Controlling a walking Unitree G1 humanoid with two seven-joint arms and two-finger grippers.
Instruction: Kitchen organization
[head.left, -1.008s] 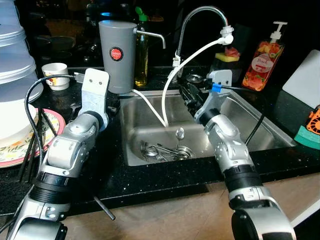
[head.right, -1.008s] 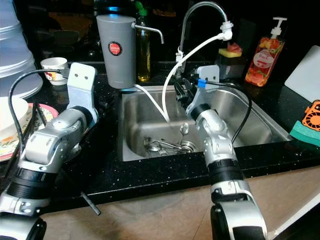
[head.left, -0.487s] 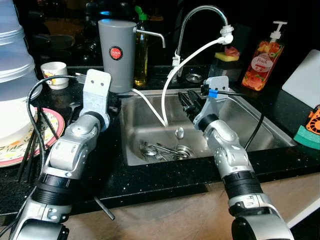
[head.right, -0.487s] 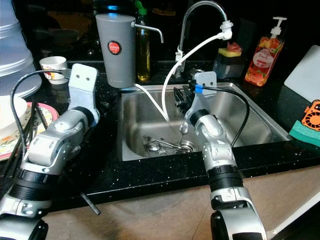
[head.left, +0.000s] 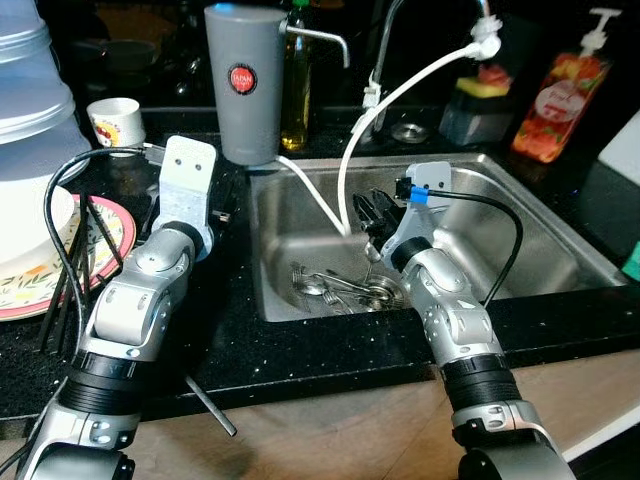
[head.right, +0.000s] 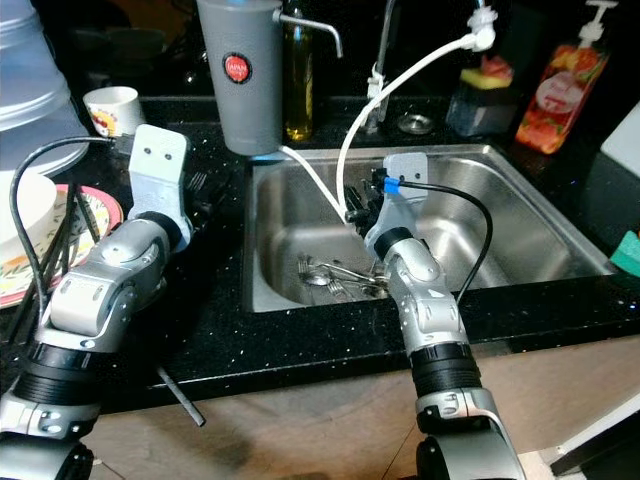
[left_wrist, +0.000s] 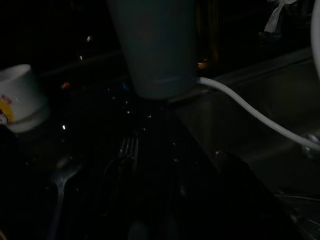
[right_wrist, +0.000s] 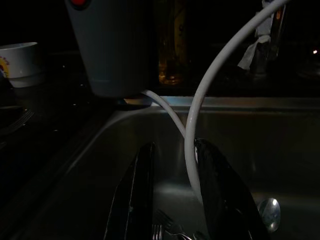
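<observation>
Lowered since a second ago, the right gripper (right_wrist: 172, 195) is held open-fingered over the sink (head.left: 560, 215) cutlery pile (head.left: 335, 288) for a pick, while the left gripper (head.left: 215, 205), fingers unreadable, is held above the counter (head.left: 225, 320).

Brushed steel sink (head.left: 560, 230), speckled glossy counter (head.left: 300, 350)

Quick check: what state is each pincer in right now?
Left pincer: over the counter beside the sink; state cannot be told.
Right pincer: open, holding nothing, above the cutlery.
</observation>
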